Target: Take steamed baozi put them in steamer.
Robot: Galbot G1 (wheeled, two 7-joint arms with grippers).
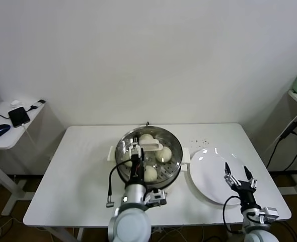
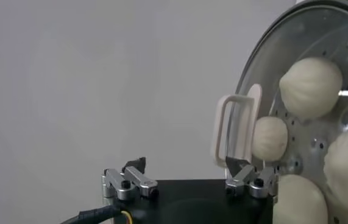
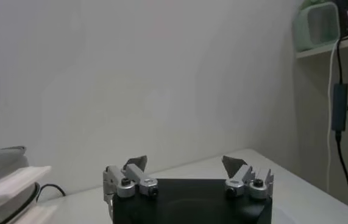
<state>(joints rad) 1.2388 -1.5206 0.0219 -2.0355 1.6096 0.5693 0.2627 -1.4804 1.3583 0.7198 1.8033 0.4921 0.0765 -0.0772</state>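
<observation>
1. Seen from the head camera, the steamer sits mid-table with four baozi on its perforated tray; a glass lid with a cream handle lies over all of it.
2. Same view: the left gripper hangs over the steamer's left half, fingers spread, pinching nothing, with a bun just beside them. Whether a finger touches the lid cannot be told.
3. Same view: the right gripper hovers above the near edge of the white plate, which lies just right of the steamer; its fingers stand wide apart and empty.
4. From the left wrist, the left gripper shows both fingertips well apart with nothing between them; the lid handle stands just beyond one tip, and the baozi lie in the steamer past it.
5. From the right wrist, the right gripper is likewise spread and holds nothing; the table stretches beyond, and the steamer's edge shows at one side.
</observation>
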